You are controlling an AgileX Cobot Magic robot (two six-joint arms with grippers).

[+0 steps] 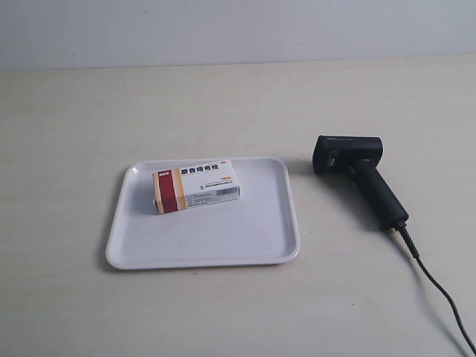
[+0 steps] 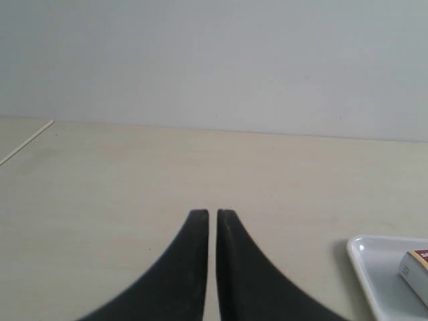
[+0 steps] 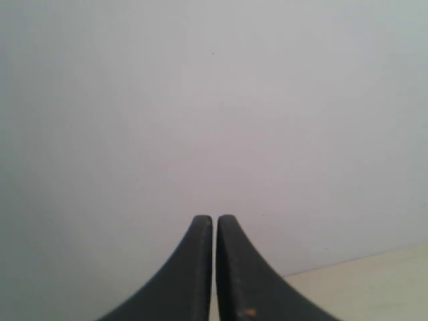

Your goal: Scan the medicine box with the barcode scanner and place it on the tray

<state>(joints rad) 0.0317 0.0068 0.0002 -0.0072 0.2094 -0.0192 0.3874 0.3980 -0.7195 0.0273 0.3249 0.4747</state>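
The medicine box (image 1: 195,187), white with a dark red and tan band and a barcode on its side, lies flat on the white tray (image 1: 245,238) in the exterior view. To the tray's right the black barcode scanner (image 1: 357,169) lies on its side on the table, its cable trailing toward the lower right. Neither arm shows in the exterior view. My left gripper (image 2: 212,212) is shut and empty above bare table, with the tray (image 2: 364,257) corner and an end of the box (image 2: 416,266) at the frame's edge. My right gripper (image 3: 215,218) is shut and empty, facing the wall.
The pale wooden table (image 1: 223,104) stretches back to a plain light wall (image 1: 238,30). The scanner's thin black cable (image 1: 439,290) runs across the table to the exterior view's lower right corner.
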